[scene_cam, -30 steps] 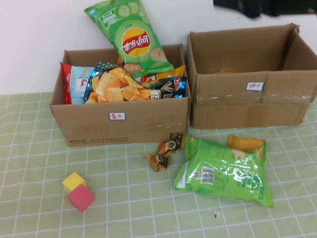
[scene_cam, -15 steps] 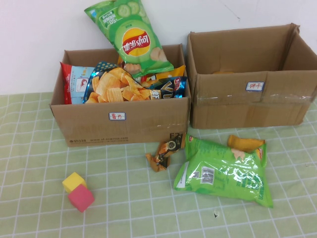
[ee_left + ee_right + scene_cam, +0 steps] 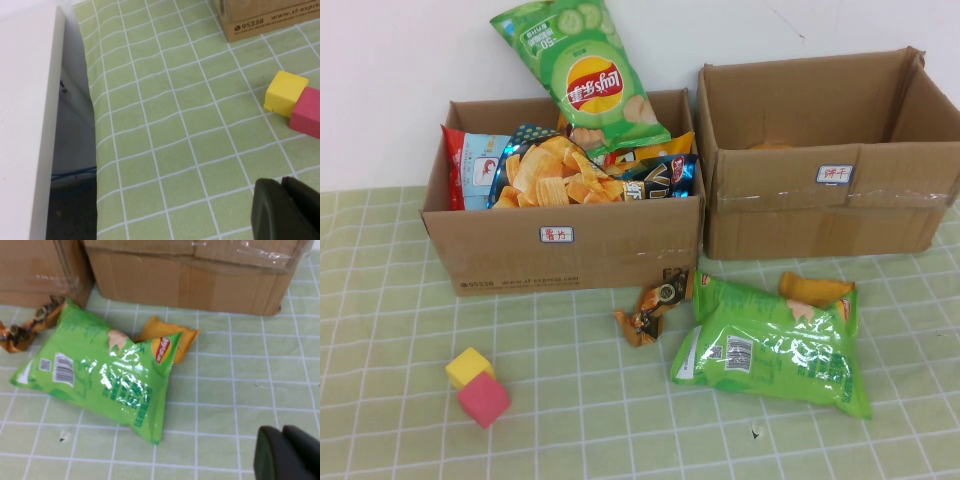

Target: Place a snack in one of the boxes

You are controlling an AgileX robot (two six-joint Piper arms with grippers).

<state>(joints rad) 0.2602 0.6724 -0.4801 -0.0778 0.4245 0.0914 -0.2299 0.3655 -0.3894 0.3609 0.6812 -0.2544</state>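
A green chip bag [image 3: 775, 345] lies flat on the checked cloth in front of the right cardboard box [image 3: 830, 215], which looks nearly empty. A small orange packet [image 3: 815, 288] lies at the bag's far edge and a brown wrapped snack [image 3: 653, 305] lies to its left. The left box [image 3: 565, 250] is full of snack bags. Neither arm shows in the high view. In the right wrist view my right gripper [image 3: 282, 432] is shut and empty, above the cloth and apart from the green bag [image 3: 107, 372]. In the left wrist view my left gripper [image 3: 281, 184] is shut and empty, near the cubes.
A yellow cube [image 3: 469, 366] and a pink cube [image 3: 484, 398] sit together on the cloth at the front left. They also show in the left wrist view, yellow cube [image 3: 286, 92] and pink cube [image 3: 306, 117]. The cloth's edge [image 3: 92, 140] drops off beside a white panel.
A dark shape at the top right edge of the high view one second ago is gone. Snacks, boxes and cubes have not moved.
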